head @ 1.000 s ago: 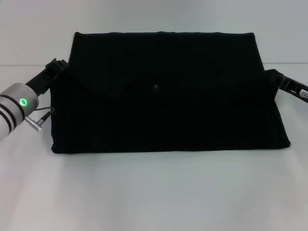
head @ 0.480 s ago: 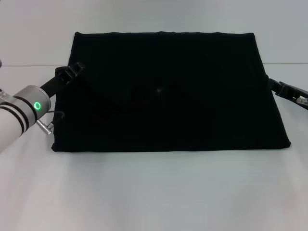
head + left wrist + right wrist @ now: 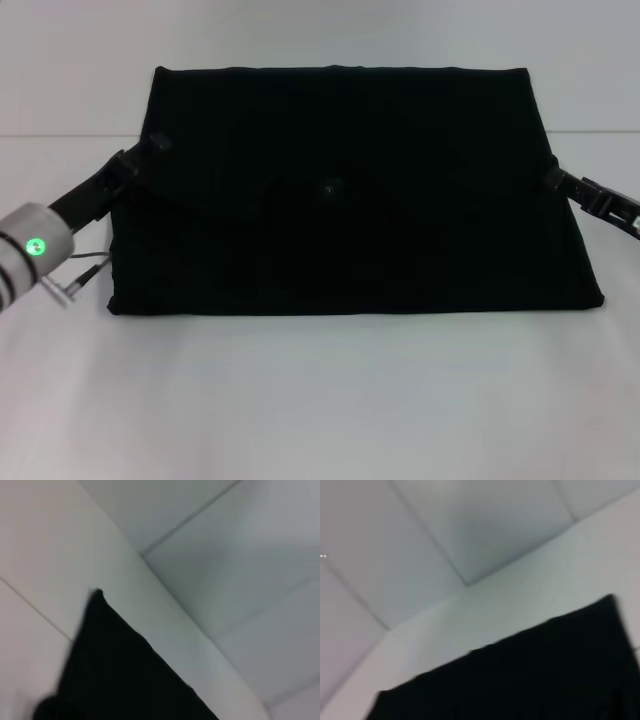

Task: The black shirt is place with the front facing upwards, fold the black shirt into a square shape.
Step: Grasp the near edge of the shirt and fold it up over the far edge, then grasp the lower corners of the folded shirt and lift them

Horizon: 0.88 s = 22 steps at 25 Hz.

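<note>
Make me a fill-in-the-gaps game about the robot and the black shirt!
1. The black shirt lies on a table coloured ____.
2. The left gripper is at the shirt's ____ edge.
3. The right gripper is at the shirt's ____ edge.
4. The light on the left arm's wrist glows ____.

Missing words: white; left; right; green
</note>
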Motion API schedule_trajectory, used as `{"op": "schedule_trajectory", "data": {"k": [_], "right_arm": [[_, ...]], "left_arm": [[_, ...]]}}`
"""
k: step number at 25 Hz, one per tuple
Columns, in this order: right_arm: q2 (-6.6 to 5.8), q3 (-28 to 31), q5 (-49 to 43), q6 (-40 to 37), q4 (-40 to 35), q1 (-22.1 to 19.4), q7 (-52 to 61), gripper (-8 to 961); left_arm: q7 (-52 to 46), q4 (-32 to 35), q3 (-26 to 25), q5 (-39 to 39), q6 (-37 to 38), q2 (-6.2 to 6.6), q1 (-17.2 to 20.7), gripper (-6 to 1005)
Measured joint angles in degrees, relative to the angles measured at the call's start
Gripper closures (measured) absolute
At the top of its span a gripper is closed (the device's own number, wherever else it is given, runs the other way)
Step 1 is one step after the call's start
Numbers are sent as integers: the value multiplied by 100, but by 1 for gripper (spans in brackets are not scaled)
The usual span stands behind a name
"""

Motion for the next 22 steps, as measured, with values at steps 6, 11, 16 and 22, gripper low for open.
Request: {"op": "schedule_trajectory", "data": {"k": [6, 11, 16, 22], "right_arm": [[-154, -405, -60, -1706, -185, -529, -250, 228], [-248, -821, -66, -2468, -299, -800, -378, 196], [-210, -936, -73, -2496, -322, -876, -445, 165], [-180, -994, -77, -2360, -295, -863, -511, 149]], "left_arm": [[-1356, 70, 1377, 96, 1248, 761, 419, 200], [-2648, 748, 1322, 2193, 2107, 1202, 553, 156], [-2895, 1047, 1145, 2949, 1993, 1171, 567, 157], [-2915, 1056, 851, 2994, 1898, 1168, 620, 157]]}}
